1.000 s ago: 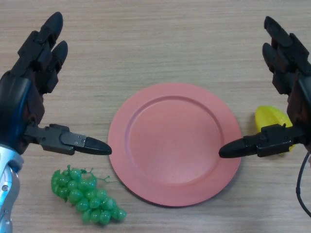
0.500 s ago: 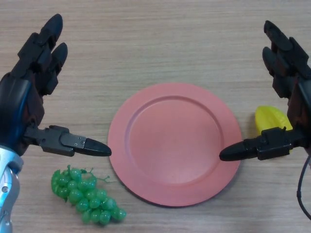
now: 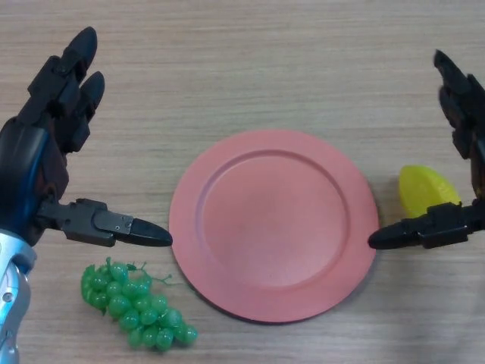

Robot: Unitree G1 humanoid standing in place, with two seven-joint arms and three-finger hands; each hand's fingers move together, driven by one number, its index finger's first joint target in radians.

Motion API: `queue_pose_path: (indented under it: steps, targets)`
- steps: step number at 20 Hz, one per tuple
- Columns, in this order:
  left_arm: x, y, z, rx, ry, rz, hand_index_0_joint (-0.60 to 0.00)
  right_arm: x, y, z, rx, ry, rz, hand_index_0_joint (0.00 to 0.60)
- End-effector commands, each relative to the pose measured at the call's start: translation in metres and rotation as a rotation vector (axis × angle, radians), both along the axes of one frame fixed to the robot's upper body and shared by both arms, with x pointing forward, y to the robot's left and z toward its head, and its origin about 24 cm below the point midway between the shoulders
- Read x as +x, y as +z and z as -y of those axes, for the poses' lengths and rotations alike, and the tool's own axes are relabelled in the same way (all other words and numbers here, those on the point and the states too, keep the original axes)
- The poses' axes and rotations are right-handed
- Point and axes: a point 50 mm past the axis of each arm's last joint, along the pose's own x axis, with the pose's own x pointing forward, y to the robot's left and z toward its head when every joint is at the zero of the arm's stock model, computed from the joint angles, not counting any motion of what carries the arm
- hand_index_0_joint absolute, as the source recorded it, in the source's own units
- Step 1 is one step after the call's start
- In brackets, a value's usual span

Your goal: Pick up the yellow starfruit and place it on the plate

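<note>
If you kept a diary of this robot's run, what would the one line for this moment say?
starfruit: on table, right of plate, not held | right hand: open, beside starfruit | left hand: open, idle | grapes: on table

A wooden table point(image 3: 250, 68) fills the whole view; no wall, floor or window shows past it. Its surface is pale, greyish-brown laminate with fine grain lines running from side to side. The light is soft and even across the table, without bright glare. Faint, short shadows lie on the table just under what rests on it, darkest along the near edges of those things.
</note>
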Motion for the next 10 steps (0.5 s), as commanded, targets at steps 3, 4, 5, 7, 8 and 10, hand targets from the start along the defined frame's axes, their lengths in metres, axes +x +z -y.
queue_pose_path:
  steps: [3, 4, 5, 7, 8, 10]
  targets:
    - [-0.009, 0.033, -0.006, 0.038, 0.008, 0.224, 0.000, 0.002, 0.017, 0.023, -0.114, -0.021, 0.200, 0.000]
    - [-0.009, 0.033, -0.006, 0.040, 0.009, 0.227, 0.000, 0.004, 0.014, 0.026, -0.112, -0.026, 0.199, 0.000]
    - [-0.009, 0.034, -0.006, 0.040, 0.009, 0.226, 0.000, 0.008, 0.005, 0.028, -0.151, -0.015, 0.195, 0.000]
    - [-0.009, 0.033, -0.005, 0.038, 0.008, 0.227, 0.000, 0.015, -0.005, 0.034, -0.181, -0.005, 0.191, 0.000]
    - [-0.010, 0.032, -0.004, 0.037, 0.008, 0.228, 0.000, 0.017, -0.007, 0.036, -0.174, -0.007, 0.188, 0.000]
    - [-0.011, 0.031, -0.004, 0.033, 0.008, 0.228, 0.000, 0.024, -0.015, 0.042, -0.183, -0.018, 0.181, 0.000]
